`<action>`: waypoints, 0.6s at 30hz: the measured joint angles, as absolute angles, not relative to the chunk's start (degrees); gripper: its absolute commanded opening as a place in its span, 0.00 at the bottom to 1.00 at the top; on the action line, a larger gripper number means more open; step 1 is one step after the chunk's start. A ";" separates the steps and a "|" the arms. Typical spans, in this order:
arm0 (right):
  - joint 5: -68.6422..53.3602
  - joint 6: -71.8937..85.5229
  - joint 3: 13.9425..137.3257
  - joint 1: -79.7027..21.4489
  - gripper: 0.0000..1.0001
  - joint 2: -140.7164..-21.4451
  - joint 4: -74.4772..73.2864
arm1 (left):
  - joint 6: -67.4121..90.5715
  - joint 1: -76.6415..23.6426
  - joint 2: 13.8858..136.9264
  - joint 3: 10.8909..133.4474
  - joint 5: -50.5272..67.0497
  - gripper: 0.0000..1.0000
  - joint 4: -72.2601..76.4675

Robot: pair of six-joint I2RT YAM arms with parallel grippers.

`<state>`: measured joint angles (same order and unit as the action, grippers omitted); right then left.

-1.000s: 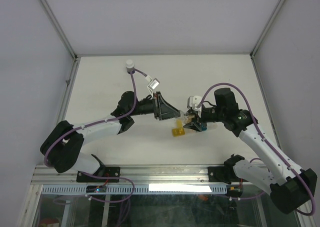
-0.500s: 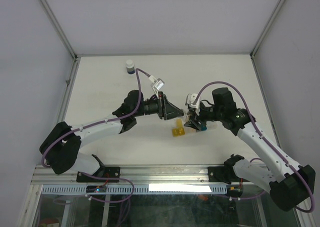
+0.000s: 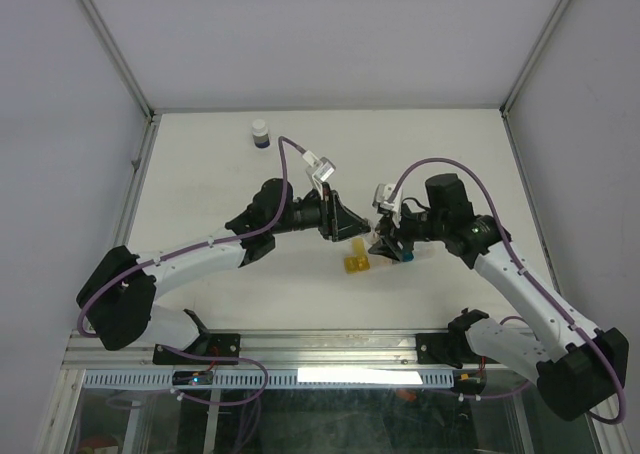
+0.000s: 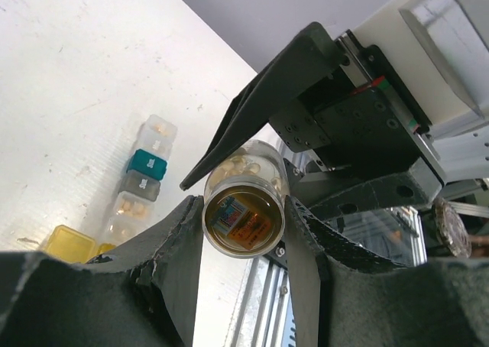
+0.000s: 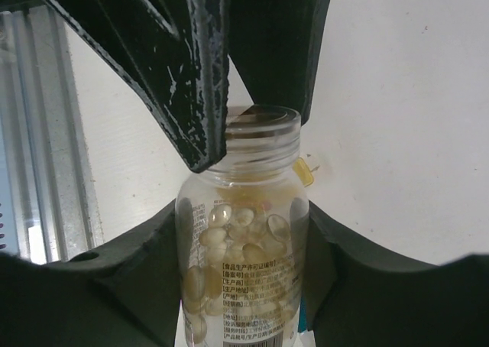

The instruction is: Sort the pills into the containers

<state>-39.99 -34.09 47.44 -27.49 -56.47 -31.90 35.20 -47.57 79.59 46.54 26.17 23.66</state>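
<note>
My right gripper (image 5: 244, 225) is shut on the body of a clear pill bottle (image 5: 244, 278) full of pale yellow softgels, held above the table. My left gripper (image 4: 244, 209) faces it, and its two fingers (image 4: 179, 240) press on either side of the bottle's round top end (image 4: 244, 217). In the top view the two grippers, left (image 3: 360, 230) and right (image 3: 380, 236), meet at mid-table. The containers (image 4: 137, 185) lie in a short row on the table below: clear ones holding pills, a teal one (image 4: 147, 164) and a yellow one (image 4: 70, 244), the yellow one (image 3: 355, 264) also in the top view.
A small white bottle with a dark blue band (image 3: 260, 133) stands at the far left of the table. White walls with metal corner posts close in the table. A metal rail (image 3: 330, 349) runs along the near edge by the arm bases.
My left arm has moved slightly to the right, keeping its gripper close to the right gripper and around the bottle's top end. The right gripper has shifted only slightly.
</note>
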 measured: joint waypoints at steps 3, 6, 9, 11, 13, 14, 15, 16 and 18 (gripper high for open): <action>-43.18 -33.43 47.44 -26.20 0.00 -56.47 -32.95 | 32.97 -47.55 79.88 46.78 29.02 0.17 24.08; -45.95 -33.30 47.44 -25.08 0.00 -56.42 -34.63 | 27.94 -47.51 81.10 47.51 33.50 0.17 24.95; -48.31 -33.34 47.44 -23.94 0.00 -56.42 -36.40 | 18.46 -47.53 82.02 49.32 38.06 0.18 23.33; -50.24 -33.52 47.44 -23.38 0.00 -56.40 -36.80 | 11.55 -47.51 82.04 50.98 41.28 0.18 20.91; -52.31 -33.54 47.44 -22.79 0.00 -56.38 -37.19 | 5.06 -47.51 82.08 53.04 44.31 0.19 17.45; -53.15 -33.56 47.44 -22.55 0.00 -56.31 -37.26 | 1.58 -47.51 82.08 54.06 45.78 0.19 15.68; -54.02 -33.56 47.44 -22.22 0.00 -56.16 -37.23 | -0.60 -47.51 82.08 54.61 46.68 0.20 14.85; -54.76 -33.54 47.44 -21.85 0.00 -55.99 -37.23 | -2.72 -47.51 82.08 55.07 47.53 0.21 14.20; -56.27 -33.56 47.44 -20.93 0.00 -55.55 -37.21 | -6.07 -47.59 82.08 55.81 48.53 0.27 13.45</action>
